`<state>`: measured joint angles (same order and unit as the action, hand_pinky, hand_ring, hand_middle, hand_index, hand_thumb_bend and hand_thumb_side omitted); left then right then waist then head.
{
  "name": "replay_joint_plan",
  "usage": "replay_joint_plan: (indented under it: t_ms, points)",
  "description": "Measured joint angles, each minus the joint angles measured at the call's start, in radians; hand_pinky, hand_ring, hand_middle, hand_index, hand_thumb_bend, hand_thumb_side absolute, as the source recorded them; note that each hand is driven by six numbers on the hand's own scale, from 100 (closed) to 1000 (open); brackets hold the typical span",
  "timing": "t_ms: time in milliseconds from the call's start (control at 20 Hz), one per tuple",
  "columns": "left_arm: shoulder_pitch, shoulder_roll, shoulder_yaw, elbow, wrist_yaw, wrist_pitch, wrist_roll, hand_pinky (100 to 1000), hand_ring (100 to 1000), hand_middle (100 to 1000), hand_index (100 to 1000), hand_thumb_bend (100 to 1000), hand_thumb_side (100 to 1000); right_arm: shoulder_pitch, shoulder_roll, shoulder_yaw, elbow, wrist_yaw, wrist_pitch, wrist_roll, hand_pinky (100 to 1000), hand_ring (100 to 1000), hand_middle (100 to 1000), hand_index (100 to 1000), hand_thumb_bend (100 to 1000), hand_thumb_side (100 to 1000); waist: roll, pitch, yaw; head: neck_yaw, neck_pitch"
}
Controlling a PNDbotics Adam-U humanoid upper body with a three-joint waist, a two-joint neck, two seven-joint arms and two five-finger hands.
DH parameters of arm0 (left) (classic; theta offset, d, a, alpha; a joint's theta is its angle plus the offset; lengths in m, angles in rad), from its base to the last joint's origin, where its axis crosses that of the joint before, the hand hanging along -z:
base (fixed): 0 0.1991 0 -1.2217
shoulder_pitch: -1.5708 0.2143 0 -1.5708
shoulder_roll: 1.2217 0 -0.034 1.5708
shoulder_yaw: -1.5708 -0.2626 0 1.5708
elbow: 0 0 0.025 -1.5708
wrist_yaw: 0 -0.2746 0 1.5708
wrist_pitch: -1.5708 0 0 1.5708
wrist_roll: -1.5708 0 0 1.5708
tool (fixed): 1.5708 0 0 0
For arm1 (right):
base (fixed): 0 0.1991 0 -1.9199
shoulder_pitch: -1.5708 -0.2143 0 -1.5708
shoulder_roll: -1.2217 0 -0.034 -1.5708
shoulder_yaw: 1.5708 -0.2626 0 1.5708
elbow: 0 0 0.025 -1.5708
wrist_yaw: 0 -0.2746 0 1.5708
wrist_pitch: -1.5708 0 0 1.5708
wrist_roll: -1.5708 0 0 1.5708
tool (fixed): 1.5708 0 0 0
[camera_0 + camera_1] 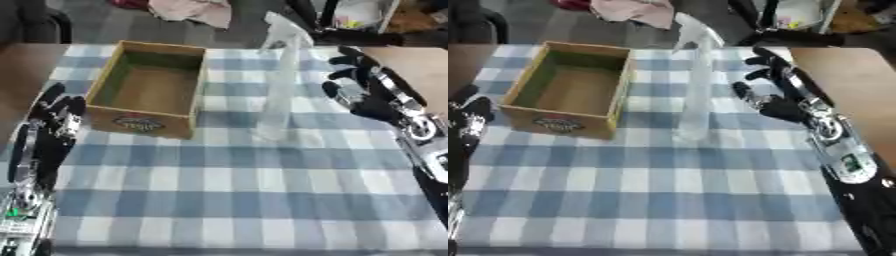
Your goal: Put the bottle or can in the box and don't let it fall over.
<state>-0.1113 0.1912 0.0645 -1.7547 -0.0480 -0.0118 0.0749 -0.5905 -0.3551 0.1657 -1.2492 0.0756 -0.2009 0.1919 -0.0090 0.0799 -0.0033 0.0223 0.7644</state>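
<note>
Although it stood upright on the checked tablecloth (227,185), the tall clear spray bottle (278,95) looked easy to upset, being slender, narrow at the base and heavy-looking at the trigger head. It stood just beside the right wall of the wooden box (150,90), not touching it, with the box open-topped and holding nothing that could be seen.

To the bottle's right hung the right hand (773,92), near it but apart, its fingers spread and pointing toward the bottle, closed on nothing. The left hand (59,117) rested at the left edge, beside the box's near corner, its fingers relaxed and upward, holding nothing.

My judgement was that the main risk lay in the approach: a spread finger brushing the bottle high up, before the thumb was behind it, would likely tip it toward the box or onto the cloth. A grasp taken too near the top could let the base swing during the lift, and the base might catch the box's wall on the way over. Set down tilted in the box, so tall a bottle could lean and fall.

Counted: one bottle, one box, two hands, one cloth-covered table.
</note>
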Motion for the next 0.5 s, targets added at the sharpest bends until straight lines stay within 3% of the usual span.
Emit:
replay_joint_plan:
  t_ms: [500]
  points:
    - [-0.004, -0.008, -0.006, 0.0, 0.003, 0.002, -0.005, 849, 955, 941, 954, 406, 622, -0.065, 0.076, -0.015, 0.137, 0.035, -0.011, 0.001, 962, 774, 843, 1000, 378, 475, 0.008, 0.002, 0.017, -0.016, 0.0]
